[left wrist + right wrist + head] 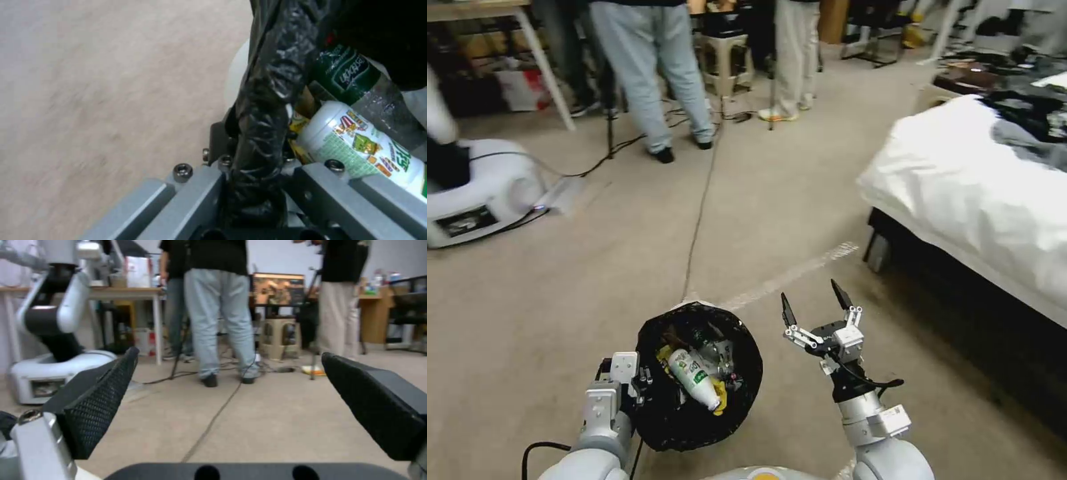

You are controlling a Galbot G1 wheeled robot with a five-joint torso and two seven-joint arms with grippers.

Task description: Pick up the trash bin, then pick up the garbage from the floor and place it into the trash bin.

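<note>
Bin [694,427], near left: our left gripper [639,387] clamps its rim; keep level. Right gripper [817,303] splayed, empty.

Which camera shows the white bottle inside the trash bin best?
The left wrist view: the white bottle lies close, label readable, inside the trash bin. The head view shows it whole but smaller; the right wrist view faces out across the room.

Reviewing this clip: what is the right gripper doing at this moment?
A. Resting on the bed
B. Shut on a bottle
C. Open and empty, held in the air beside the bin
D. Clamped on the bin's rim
C: the right gripper has its fingers spread with nothing between them, beside the trash bin, whose rim the left gripper grips.
</note>
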